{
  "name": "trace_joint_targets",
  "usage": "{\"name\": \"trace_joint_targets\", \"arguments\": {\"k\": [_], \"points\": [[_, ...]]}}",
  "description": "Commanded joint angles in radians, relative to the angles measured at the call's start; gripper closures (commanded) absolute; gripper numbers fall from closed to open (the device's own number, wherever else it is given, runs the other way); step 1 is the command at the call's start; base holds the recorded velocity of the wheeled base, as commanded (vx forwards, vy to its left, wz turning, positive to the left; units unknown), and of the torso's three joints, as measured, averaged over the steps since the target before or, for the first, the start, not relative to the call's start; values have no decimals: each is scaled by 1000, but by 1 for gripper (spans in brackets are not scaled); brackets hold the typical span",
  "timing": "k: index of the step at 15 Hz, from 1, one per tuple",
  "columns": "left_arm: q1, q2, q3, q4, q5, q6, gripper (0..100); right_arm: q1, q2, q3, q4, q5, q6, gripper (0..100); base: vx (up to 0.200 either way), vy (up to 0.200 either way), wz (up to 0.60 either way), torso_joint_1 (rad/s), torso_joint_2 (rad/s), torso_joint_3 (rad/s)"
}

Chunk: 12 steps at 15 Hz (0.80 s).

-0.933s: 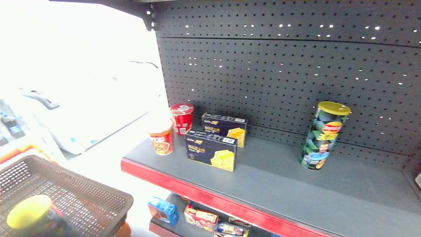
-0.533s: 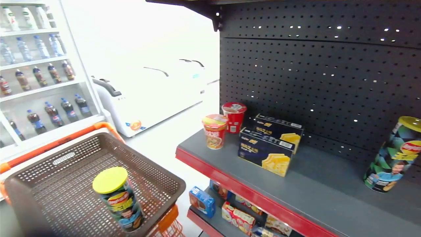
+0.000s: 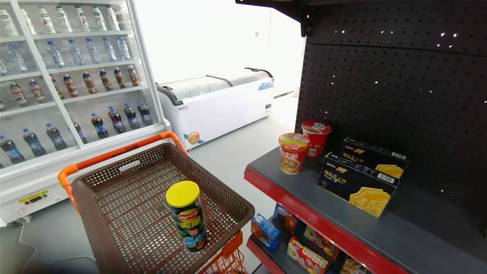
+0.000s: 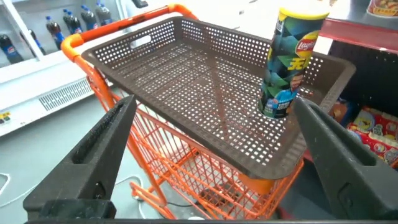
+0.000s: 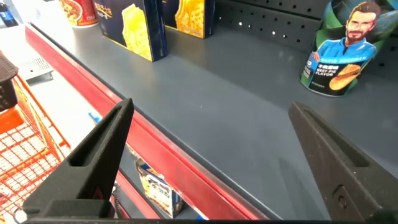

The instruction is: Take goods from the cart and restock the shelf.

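Note:
A chip can (image 3: 186, 217) with a yellow lid stands upright in the brown cart basket (image 3: 114, 182). In the left wrist view my left gripper (image 4: 214, 106) hangs open above the basket's near side, short of the chip can (image 4: 289, 62), with nothing between its fingers. My right gripper (image 5: 212, 106) is open over the bare grey shelf board (image 5: 236, 124). A second chip can (image 5: 339, 53) stands beyond it by the pegboard. Two dark boxes (image 3: 357, 182) and two noodle cups (image 3: 293, 152) stand at the shelf's left end.
The shelf has a red front edge (image 3: 304, 213), with packaged goods (image 3: 266, 232) on the level below. The cart's orange handle (image 3: 114, 152) faces a drinks fridge (image 3: 68, 83). A chest freezer (image 3: 217, 99) stands farther back.
The head camera has swung left, so the cart and fridge now fill the left of its view and the shelf's chip can has left it. No object has visibly moved.

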Motion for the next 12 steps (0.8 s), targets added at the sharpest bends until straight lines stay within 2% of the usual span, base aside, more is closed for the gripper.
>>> {"name": "trace_joint_targets", "arguments": {"k": [1,2,3,4,5,6,7,8,9,12], "points": [[0,1,-1,0,-5,6,0,0,1,0,0,0,0,0,0,0,0,0,0,0],[-4,3,-3,2,-13,16,0,0,1,0,0,0,0,0,0,0,0,0,0,0],[-6,7,1,-6,-34,53,0,0,1,0,0,0,0,0,0,0,0,0,0,0],[2,-2,-52,-38,-156,217,0,0,1,0,0,0,0,0,0,0,0,0,0,0],[2,61,-161,-14,-269,231,0,0,1,0,0,0,0,0,0,0,0,0,0,0],[15,168,-194,54,-318,174,0,0,1,0,0,0,0,0,0,0,0,0,0,0],[-4,211,-233,68,-358,130,0,0,1,0,0,0,0,0,0,0,0,0,0,0],[-35,254,-242,68,-401,124,0,0,1,0,0,0,0,0,0,0,0,0,0,0],[-58,291,-242,68,-412,122,0,0,1,0,0,0,0,0,0,0,0,0,0,0],[-77,444,-249,52,-407,99,0,0,1,0,0,0,0,0,0,0,0,0,0,0]]}}
